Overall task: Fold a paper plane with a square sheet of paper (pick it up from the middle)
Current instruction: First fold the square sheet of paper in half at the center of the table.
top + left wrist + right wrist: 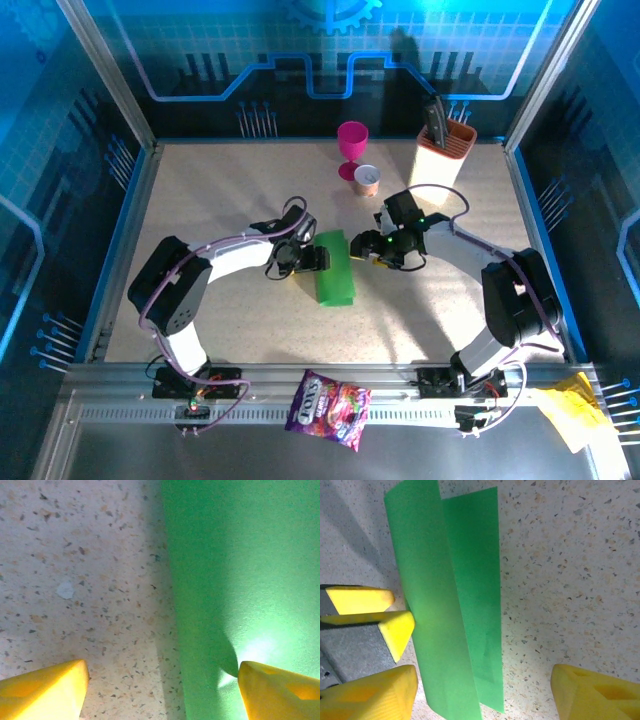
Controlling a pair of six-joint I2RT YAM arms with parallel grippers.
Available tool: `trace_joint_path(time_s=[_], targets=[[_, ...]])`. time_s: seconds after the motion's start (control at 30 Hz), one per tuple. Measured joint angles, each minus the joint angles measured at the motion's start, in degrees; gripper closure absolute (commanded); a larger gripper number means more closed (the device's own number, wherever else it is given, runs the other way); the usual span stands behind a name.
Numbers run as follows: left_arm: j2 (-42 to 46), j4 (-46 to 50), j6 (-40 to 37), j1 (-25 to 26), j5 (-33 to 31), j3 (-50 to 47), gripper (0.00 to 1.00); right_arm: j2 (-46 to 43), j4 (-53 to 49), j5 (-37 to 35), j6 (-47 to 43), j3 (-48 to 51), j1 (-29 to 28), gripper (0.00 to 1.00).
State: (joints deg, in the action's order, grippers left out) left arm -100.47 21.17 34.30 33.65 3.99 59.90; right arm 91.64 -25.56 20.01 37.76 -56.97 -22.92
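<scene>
fingers [45, 690] parted on left gripper [162, 675], right gripper [484, 677] too (green paper [334, 272] between), speckled tabletop [220, 190], blue-lit walls [200, 50]

I'm seeing the square sheet of paper [335, 268] lying near the middle of the table [220, 200]. It is bright green and plain, and it is sitting folded lengthwise into a long narrow strip. One half is lifting slightly off the other, and their long edges are not lining up.
</scene>
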Motion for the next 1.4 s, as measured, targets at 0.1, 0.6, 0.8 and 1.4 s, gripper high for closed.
trace_joint_path(time_s=[0.1, 0.6, 0.8, 1.4], targets=[[-0.07, 0.90, -0.46, 0.35, -0.37, 0.35, 0.20, 0.00, 0.39, 0.39, 0.00, 0.00, 0.39, 0.33], [-2.60, 2.75, -1.49, 0.33, -2.34, 2.05, 0.20, 0.61, 2.78, 3.08, 0.48, 1.31, 0.59, 0.45], [-2.73, 2.82, -1.49, 0.39, -2.34, 2.32, 0.20, 0.63, 3.19, 3.23, 0.87, 1.64, 0.59, 0.49], [-4.33, 4.55, -3.15, 0.72, -2.05, 4.50, 0.20, 2.75, 3.80, 4.55, 1.05, 1.64, 0.57, 0.68]])
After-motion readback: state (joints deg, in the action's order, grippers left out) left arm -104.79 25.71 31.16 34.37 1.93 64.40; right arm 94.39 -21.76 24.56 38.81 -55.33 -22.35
